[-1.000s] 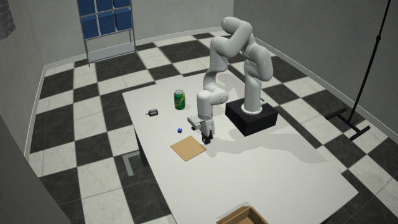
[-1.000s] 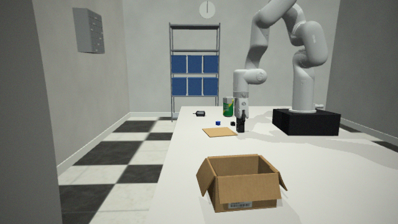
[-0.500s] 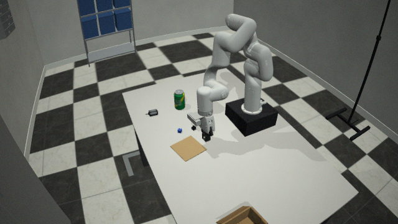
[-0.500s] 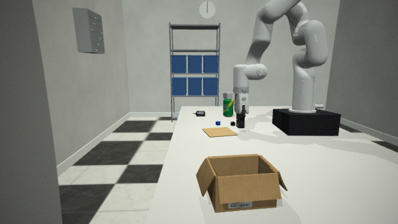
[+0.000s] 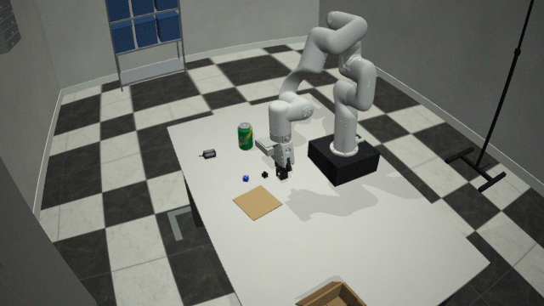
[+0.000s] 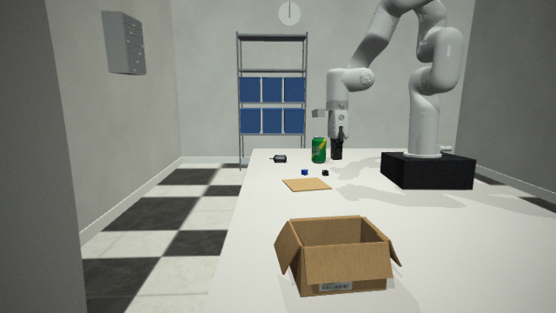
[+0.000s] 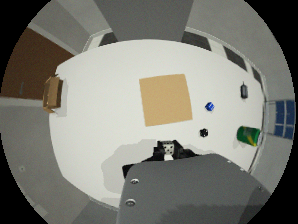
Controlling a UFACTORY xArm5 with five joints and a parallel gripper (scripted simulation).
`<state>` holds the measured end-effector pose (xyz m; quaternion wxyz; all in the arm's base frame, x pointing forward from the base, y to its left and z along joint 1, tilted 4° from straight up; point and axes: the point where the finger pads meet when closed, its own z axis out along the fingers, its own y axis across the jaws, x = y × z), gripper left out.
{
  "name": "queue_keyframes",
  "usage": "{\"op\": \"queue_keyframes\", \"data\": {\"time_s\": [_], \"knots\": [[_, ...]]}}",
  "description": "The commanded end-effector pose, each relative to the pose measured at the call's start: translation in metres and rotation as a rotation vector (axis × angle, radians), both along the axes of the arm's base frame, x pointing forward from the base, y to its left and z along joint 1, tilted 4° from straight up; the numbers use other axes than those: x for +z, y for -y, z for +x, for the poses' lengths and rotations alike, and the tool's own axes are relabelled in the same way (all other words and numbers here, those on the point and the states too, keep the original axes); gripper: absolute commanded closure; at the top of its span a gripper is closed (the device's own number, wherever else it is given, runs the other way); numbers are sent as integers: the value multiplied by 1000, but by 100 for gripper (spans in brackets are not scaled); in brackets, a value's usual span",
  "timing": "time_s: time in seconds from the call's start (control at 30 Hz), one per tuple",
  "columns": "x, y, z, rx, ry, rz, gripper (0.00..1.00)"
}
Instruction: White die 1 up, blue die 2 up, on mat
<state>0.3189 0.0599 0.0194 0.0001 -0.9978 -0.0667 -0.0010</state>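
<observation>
- The hand [image 5: 282, 175] [image 6: 336, 156] [image 7: 166, 147] pointed straight down, its fingers only slightly apart and closed on the white die [image 7: 168, 147].
- The white die showed a pale, dotted face at the lower centre of the wrist view, too small for a sure count. It was off the mat. Whether it cleared the desk [image 5: 340, 238] [image 6: 478, 239] [image 7: 100, 75] could not be told.
- The black die [image 5: 264, 174] [image 6: 325, 172] [image 7: 203, 132] lay on the desk near the hand, just left of the fingers in the top view; its top number could not be read.
- The blue die [image 5: 246, 178] [image 6: 304, 172] [image 7: 209, 106] lay farther left in that view, also off the mat, its top number unreadable.
- The mat [image 5: 257, 202] [image 6: 307, 184] [image 7: 166, 100], a tan square, lay below the blue and black dice in the top view, with no die on it.
- The green can [image 5: 245, 136] [image 6: 319, 149] [image 7: 248, 135] stood upright, left of the hand in the top and exterior views.
- A small dark object [image 5: 209, 154] [image 6: 280, 158] [image 7: 244, 91] lay left of the can in those two views.
- The black base [image 5: 357, 170] [image 6: 439, 174] sat right of the hand in the same two.
- The open box [image 5: 319, 294] [image 6: 347, 263] [image 7: 52, 94] stood at the bottom of the exterior view.
</observation>
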Motion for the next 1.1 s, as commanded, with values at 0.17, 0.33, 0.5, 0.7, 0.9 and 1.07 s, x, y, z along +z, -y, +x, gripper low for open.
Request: {"op": "queue_keyframes", "data": {"time_s": [0.17,0.33,0.5,0.7,0.9,1.07], "knots": [[8,0,-1,0,-2,0,85],[8,-1,0,-10,-2,0,85],[8,-3,2,-68,-2,0,85],[8,-9,8,-204,-3,-1,85],[8,-16,15,-373,-4,-1,85],[8,-22,21,-514,-5,-1,85]]}}
